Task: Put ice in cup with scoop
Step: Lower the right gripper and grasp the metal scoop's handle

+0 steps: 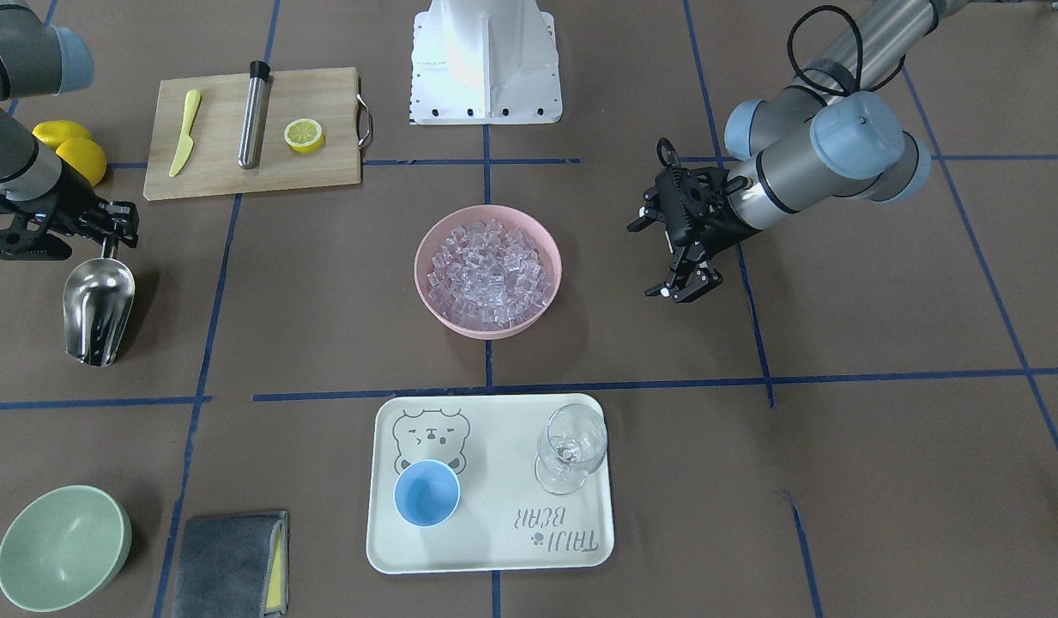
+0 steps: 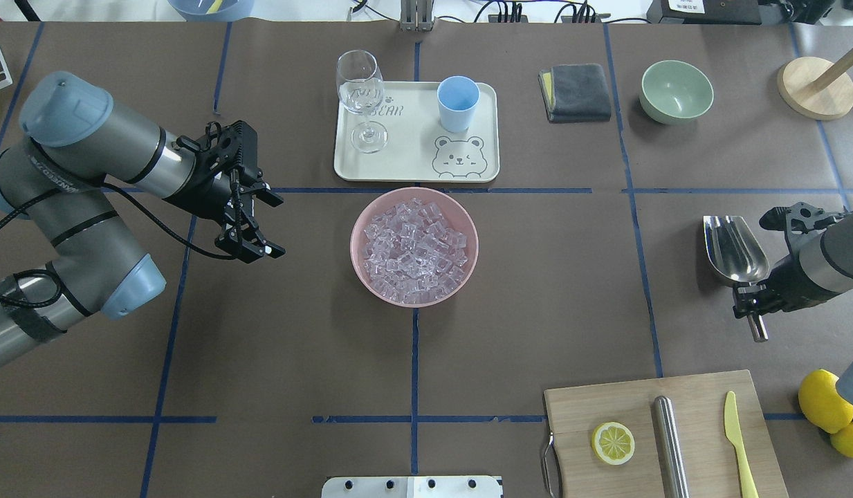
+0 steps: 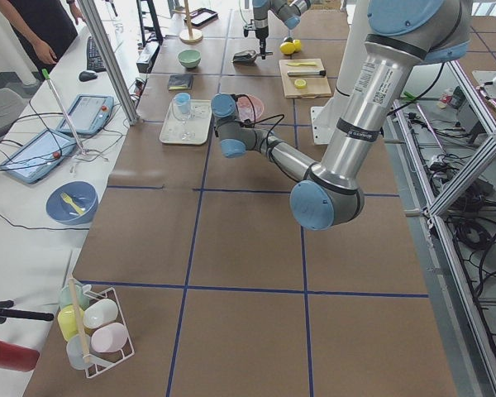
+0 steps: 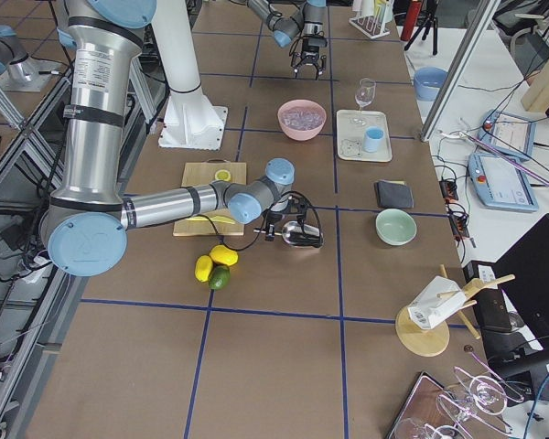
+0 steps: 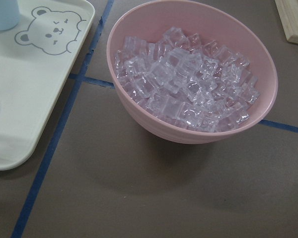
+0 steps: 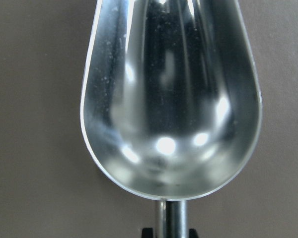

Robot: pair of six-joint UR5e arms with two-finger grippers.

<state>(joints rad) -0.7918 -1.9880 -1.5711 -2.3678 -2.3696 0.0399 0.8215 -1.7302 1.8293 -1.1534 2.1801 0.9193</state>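
The ice fills a pink bowl at the table's middle, and the left wrist view shows the ice from close by. The light-blue cup stands upright on a cream tray beyond the bowl, with nothing in it. My right gripper is closing on the thin handle of the steel scoop, far to the right of the bowl. The scoop's trough is bare, low over the brown table. My left gripper hangs open to the left of the bowl, holding nothing.
A wine glass shares the tray with the cup. A folded grey cloth and a pale green bowl lie further right. A cutting board near the robot's right carries a lemon half, a steel cylinder and a yellow knife. Whole lemons sit beside it.
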